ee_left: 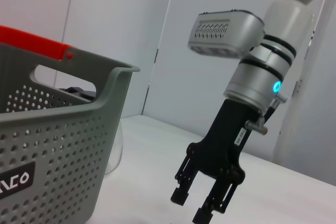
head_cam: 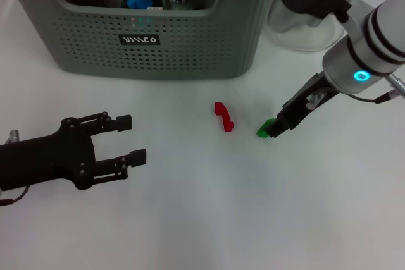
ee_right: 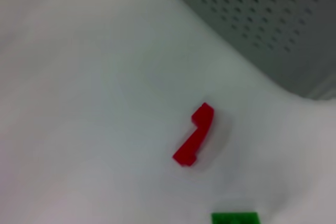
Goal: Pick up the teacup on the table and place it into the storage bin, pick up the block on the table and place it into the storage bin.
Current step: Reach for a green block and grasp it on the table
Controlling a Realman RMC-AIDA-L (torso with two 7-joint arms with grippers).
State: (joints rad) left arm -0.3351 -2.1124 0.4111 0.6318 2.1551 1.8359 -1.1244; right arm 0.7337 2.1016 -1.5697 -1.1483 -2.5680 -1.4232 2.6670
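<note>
Since green block (head_cam: pixel 264 129) sits on worktop (head_cam: pixel 190 219) right at my right end effector (head_cam: pixel 276 129) tips, R arm's way nearer; fingers spread, nothing held yet. Left end effector (head_cam: pixel 132 137) open, idle, well apart.

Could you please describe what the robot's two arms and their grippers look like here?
The right arm is white with black bands and a glowing cyan ring; its right gripper is black with a two-finger linkage. The left gripper is matte black too, with blocky fingertips and a thin cable by the wrist.
</note>
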